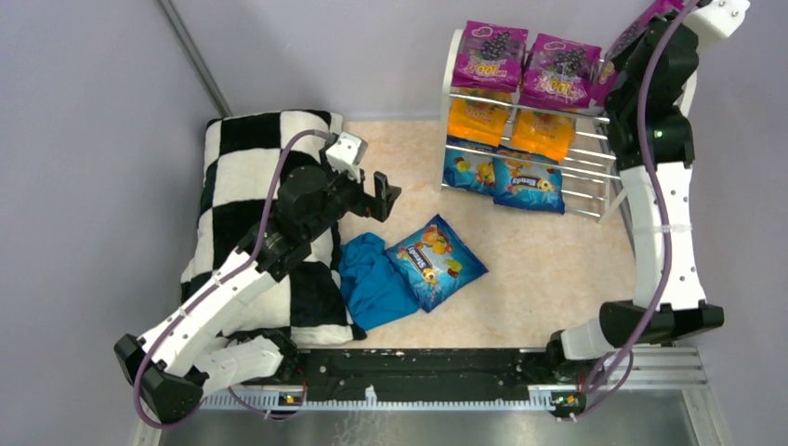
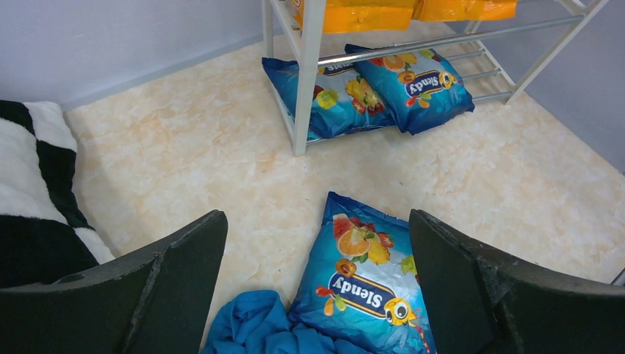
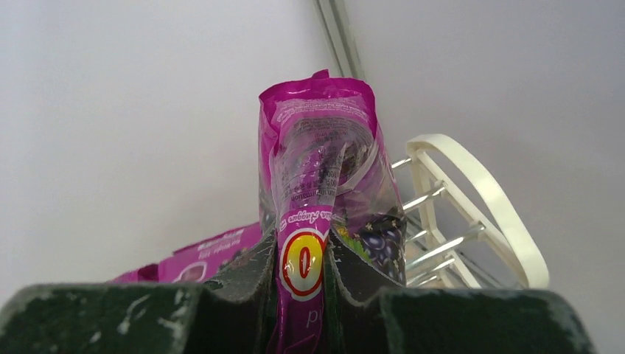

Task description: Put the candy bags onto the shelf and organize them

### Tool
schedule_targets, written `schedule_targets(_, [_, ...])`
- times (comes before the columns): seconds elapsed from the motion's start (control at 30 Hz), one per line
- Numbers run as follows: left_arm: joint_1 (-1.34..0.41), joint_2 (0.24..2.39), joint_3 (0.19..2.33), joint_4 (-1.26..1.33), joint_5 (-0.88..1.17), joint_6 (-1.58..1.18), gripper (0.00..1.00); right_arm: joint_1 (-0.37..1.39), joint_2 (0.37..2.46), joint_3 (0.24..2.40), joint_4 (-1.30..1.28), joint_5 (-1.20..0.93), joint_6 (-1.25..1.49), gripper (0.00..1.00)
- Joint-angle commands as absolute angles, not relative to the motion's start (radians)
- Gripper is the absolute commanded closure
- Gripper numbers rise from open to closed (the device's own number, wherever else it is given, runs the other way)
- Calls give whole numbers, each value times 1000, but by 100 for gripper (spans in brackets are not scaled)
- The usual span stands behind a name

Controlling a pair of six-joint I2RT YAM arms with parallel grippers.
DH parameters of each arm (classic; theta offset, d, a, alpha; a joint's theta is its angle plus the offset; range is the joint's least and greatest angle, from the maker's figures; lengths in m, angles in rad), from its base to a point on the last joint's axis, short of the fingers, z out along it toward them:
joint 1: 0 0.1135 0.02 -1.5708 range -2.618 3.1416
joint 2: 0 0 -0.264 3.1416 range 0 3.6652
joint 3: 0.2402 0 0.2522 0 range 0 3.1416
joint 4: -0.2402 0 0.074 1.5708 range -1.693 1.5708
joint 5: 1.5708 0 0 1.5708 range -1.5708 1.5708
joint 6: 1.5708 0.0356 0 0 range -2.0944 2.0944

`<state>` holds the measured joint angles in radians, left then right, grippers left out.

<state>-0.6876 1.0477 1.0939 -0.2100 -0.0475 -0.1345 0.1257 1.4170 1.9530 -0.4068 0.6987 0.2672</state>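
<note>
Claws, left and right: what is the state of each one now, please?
Left claw: open, holding nothing.
Right claw: closed on a purple candy bag, beside the shelf.

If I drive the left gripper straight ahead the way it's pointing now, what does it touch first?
The left gripper most likely meets the shelf, passing over the loose blue candy bag seen between its open fingers, beside the blue cloth. Depth is unclear.
</note>
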Motion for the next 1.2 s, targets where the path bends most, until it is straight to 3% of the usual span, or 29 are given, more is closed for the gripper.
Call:
schedule_targets(0.0, [-682, 1043, 1089, -163, -66, -115, 1, -22, 1458, 2110, -355, 560, 493, 100])
schedule_targets(0.13, [-677, 1054, 1086, -159, -65, -118, 1, -164, 1474, 2073, -355, 361, 690, 100])
schedule_targets(0.43, [-678, 1076, 1080, -152, -47, -129, 1, -346, 1434, 1759, -140, 10, 1033, 100])
schedule_targets(1.03, [-664, 1083, 1080, -152, -30, -143, 1, -350, 1415, 1547, -61, -120, 1389, 100])
schedule_targets(1.1, [-664, 1082, 1078, -150, -27, -145, 1, -350, 1419, 1561, -66, -118, 1339, 95])
schedule_targets(1.17, [-665, 1080, 1076, -149, -25, -146, 1, -350, 1420, 1604, -125, -100, 1254, 80])
